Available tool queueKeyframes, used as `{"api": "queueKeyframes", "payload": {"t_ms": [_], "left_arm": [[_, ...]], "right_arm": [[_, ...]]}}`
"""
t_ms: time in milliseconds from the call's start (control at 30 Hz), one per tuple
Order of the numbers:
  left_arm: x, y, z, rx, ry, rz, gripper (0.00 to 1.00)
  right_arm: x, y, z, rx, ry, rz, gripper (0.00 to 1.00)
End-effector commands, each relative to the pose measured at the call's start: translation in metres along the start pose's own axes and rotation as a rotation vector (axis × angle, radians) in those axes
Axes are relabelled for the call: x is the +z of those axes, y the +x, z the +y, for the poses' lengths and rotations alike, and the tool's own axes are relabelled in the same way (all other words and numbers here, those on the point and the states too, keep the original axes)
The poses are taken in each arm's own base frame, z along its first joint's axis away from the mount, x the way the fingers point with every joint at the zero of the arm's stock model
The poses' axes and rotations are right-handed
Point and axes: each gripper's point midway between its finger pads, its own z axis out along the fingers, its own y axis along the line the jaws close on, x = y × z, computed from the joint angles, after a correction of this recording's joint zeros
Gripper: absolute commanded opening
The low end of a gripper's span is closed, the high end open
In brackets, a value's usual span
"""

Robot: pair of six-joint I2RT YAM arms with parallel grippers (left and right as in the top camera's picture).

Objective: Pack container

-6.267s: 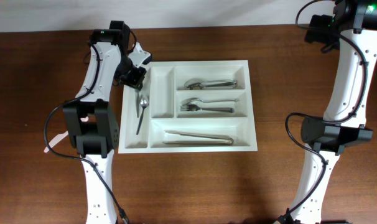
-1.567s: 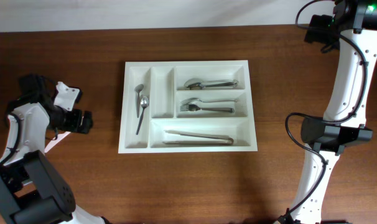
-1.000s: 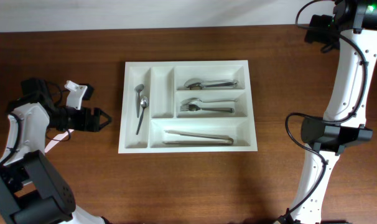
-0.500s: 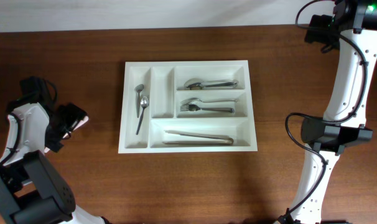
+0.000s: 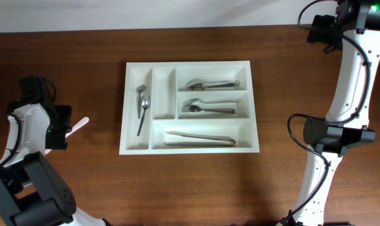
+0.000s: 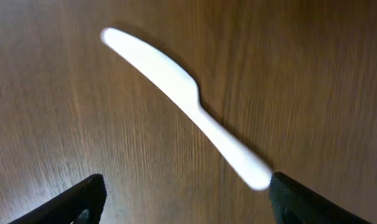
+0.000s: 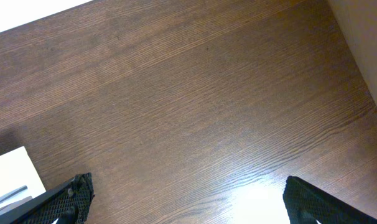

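The container (image 5: 189,63), a white five-compartment tray, lies mid-table and holds spoons (image 5: 142,107), more spoons (image 5: 212,83), forks (image 5: 207,108) and knives (image 5: 199,138). A white plastic knife (image 6: 176,93) lies slantwise on the wood left of the tray; overhead, part of the knife (image 5: 79,124) pokes out from under my left wrist. My left gripper (image 6: 185,205) hangs open just over it, the handle end close to the right fingertip (image 6: 300,202), nothing gripped. My right gripper (image 7: 195,202) is open over bare wood at the far right.
The right arm (image 5: 350,63) stands along the table's right side. A corner of the tray (image 7: 8,174) shows in the right wrist view. A pale wall edge (image 7: 363,37) borders the table at the far right.
My left gripper swung from pointing sideways toward the tray to pointing down over the white knife, its jaws opening wide. The right arm has not moved.
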Motion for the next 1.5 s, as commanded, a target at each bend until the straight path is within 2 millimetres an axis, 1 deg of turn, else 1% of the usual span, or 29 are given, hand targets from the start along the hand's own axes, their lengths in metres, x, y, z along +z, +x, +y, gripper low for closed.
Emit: {"api": "queueKeyframes", "payload": {"t_ms": [0, 133, 200, 267, 367, 467, 567, 733, 967, 1033, 1233, 1467], "left_arm": [[-0.006, -0.014, 0.004, -0.236, -0.003, -0.077, 0.86], [-0.004, -0.015, 0.007, -0.337, -0.012, -0.093, 0.86], [0.002, -0.015, 0.011, -0.378, -0.031, -0.100, 0.87], [0.011, -0.012, 0.016, -0.407, -0.060, -0.096, 0.87], [0.029, -0.007, 0.024, -0.401, -0.111, -0.079, 0.87], [0.043, -0.004, 0.028, -0.394, -0.145, -0.072, 0.87], [0.052, -0.003, 0.025, -0.395, -0.144, -0.069, 0.87], [0.062, 0.000, 0.016, -0.401, -0.118, -0.048, 0.87], [0.076, 0.013, 0.001, -0.433, -0.077, 0.036, 0.84], [0.078, 0.016, 0.001, -0.467, -0.080, 0.053, 0.83], [0.083, 0.019, 0.001, -0.470, -0.084, 0.064, 0.82], [0.088, 0.033, 0.009, -0.465, -0.133, 0.127, 0.73]], "right_arm": [[-0.023, -0.007, -0.004, 0.006, -0.014, -0.048, 0.99], [-0.023, -0.007, -0.004, 0.006, -0.014, -0.048, 0.99], [-0.023, -0.007, -0.004, 0.006, -0.014, -0.048, 0.99], [-0.023, -0.007, -0.004, 0.006, -0.014, -0.048, 0.99], [-0.023, -0.007, -0.004, 0.006, -0.014, -0.048, 0.99], [-0.023, -0.007, -0.004, 0.006, -0.014, -0.048, 0.99], [-0.023, -0.007, -0.004, 0.006, -0.014, -0.048, 0.99], [-0.023, -0.007, -0.004, 0.006, -0.014, -0.048, 0.99], [-0.023, -0.007, -0.004, 0.006, -0.014, -0.048, 0.99], [-0.023, -0.007, -0.004, 0.006, -0.014, -0.048, 0.99], [-0.023, -0.007, -0.004, 0.006, -0.014, -0.048, 0.99], [-0.023, -0.007, -0.004, 0.006, -0.014, -0.048, 0.99]]}}
